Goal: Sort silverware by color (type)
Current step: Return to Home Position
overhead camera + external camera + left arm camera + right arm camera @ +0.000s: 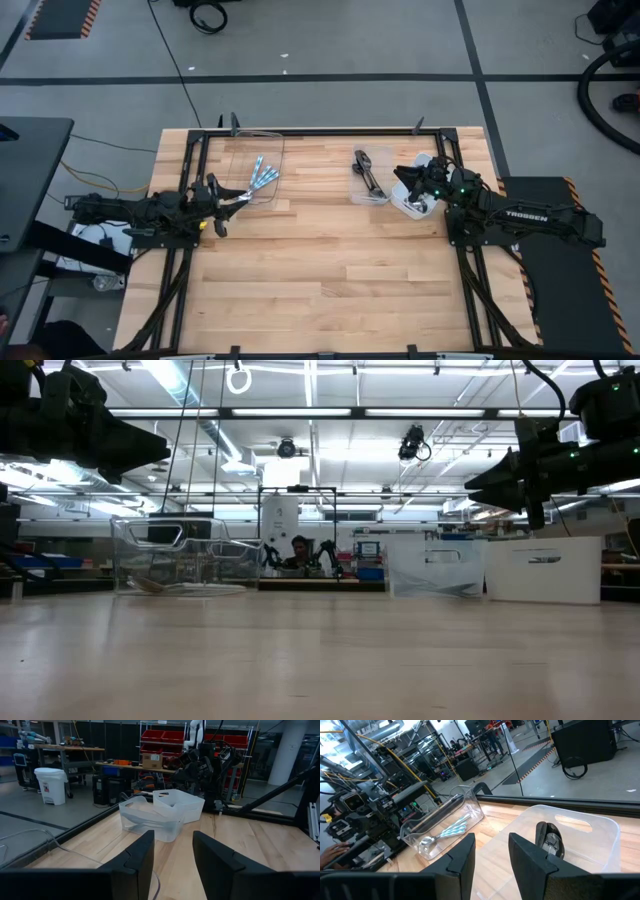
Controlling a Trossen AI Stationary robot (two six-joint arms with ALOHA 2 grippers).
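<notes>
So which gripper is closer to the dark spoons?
Right. The right gripper is just beside the dark spoons, above the white bin; the left gripper is far across the table, by the blue-handled spoons.

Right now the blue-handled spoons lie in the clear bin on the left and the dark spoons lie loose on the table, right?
No. The dark spoons lie inside the other clear container, toward the right arm, as the high view shows. The blue-handled spoons are in the left clear bin.
</notes>
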